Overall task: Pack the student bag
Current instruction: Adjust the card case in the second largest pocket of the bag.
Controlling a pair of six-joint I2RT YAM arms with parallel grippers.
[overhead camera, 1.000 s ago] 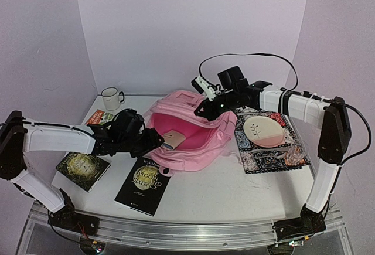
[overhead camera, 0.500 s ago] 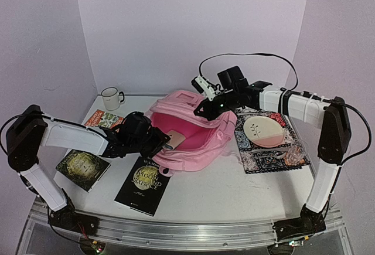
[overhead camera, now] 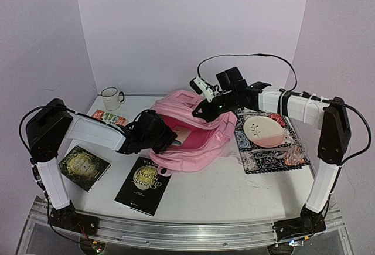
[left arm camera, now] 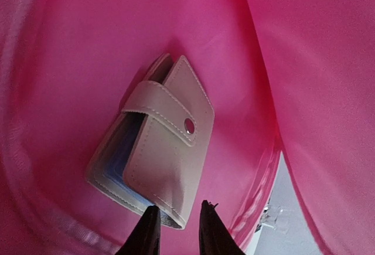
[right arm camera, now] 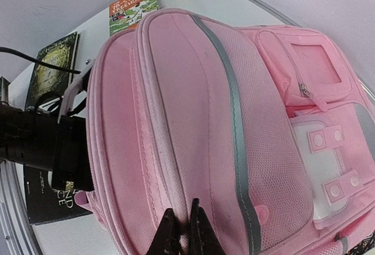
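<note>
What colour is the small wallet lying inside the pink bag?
Pale beige wallet, seen best in the left wrist view.

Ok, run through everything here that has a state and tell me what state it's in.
student bag: unzipped, main compartment gaping open.
wallet: snapped shut, lying inside the bag.
left gripper: jaws nearly together at the wallet's corner; grip unclear.
right gripper: shut on the bag's fabric.
mug: upright.
black book: closed, lying flat.
</note>
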